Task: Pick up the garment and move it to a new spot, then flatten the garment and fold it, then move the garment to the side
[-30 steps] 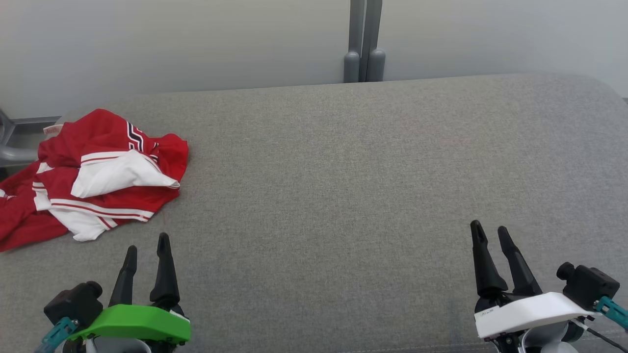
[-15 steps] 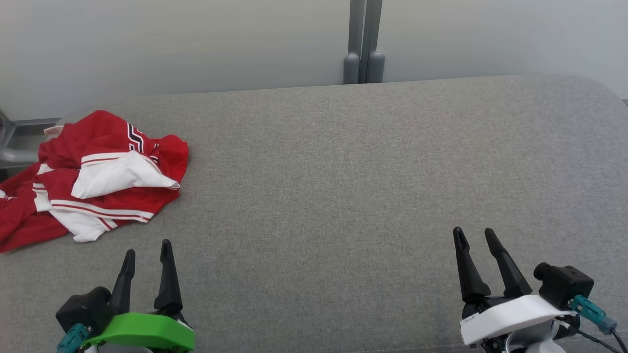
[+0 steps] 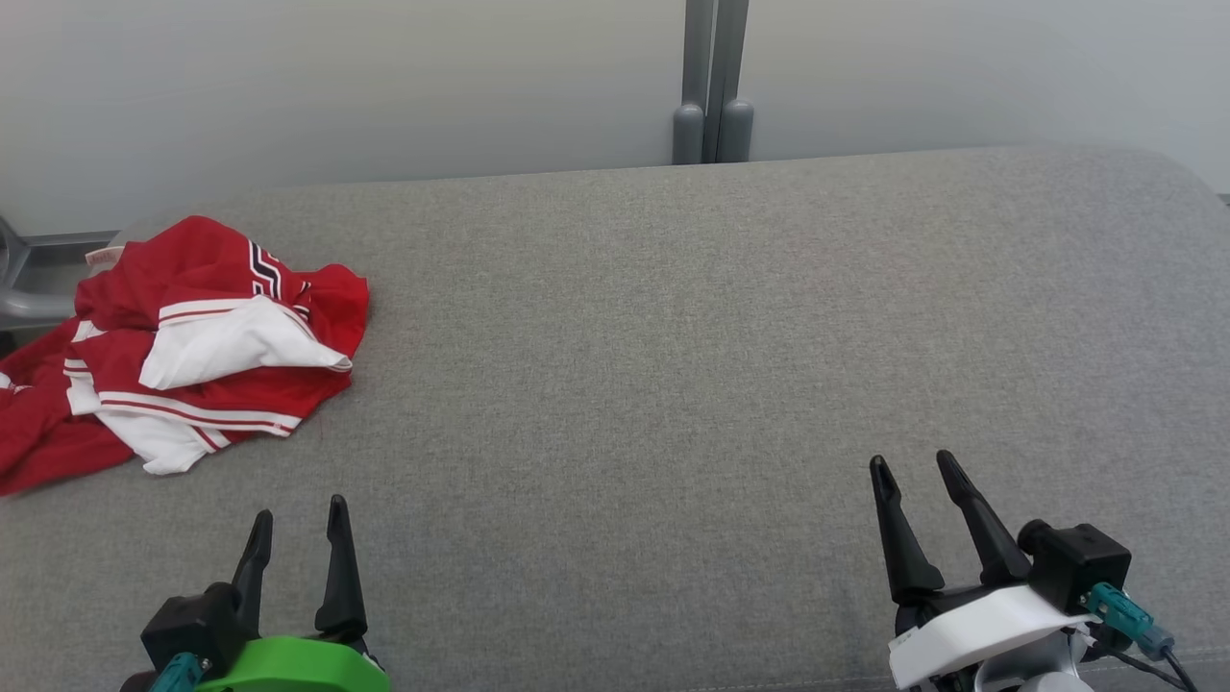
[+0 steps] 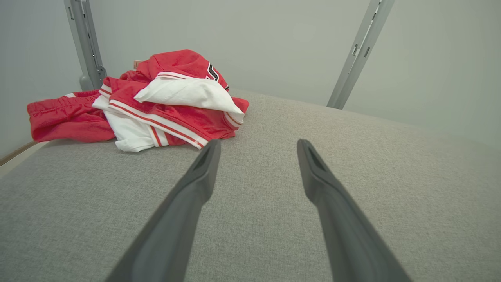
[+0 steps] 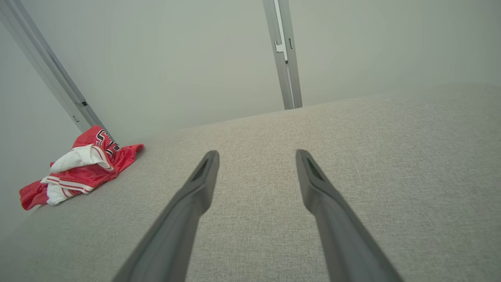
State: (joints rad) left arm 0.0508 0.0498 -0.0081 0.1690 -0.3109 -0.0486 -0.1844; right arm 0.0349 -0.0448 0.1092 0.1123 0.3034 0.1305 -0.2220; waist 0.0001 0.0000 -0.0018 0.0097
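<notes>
I work over a broad grey woven surface [image 3: 673,384], padded and rounded along its far edge, set against a plain pale wall [image 3: 384,86]. A grey metal upright [image 3: 711,86] rises behind the middle of the far edge, and a grey tubular frame [image 3: 24,303] curves in at the left margin of the head view. The garment [image 3: 192,346], red with white panels and red-and-white striped trim, lies crumpled at the far left corner of the surface, its left part reaching the surface's edge. A black-and-white marking [image 3: 264,269] shows on an upper fold, cut off by the creases, and I cannot read it. A small pale label [image 3: 101,256] sits at the garment's far edge, its print too small to read. The left gripper [image 3: 299,507], under a green cover [image 3: 298,663], hovers near my side of the surface, short of the garment, with fingers spread and nothing between them. The right gripper [image 3: 912,458], under a white cover [image 3: 980,630], hangs well apart from the garment, likewise parted and empty. The left wrist view adds a second upright [image 4: 84,43] just behind the garment and shows the heap's low, layered profile. The right wrist view places the garment far off to its left, with bare grey weave ahead.
</notes>
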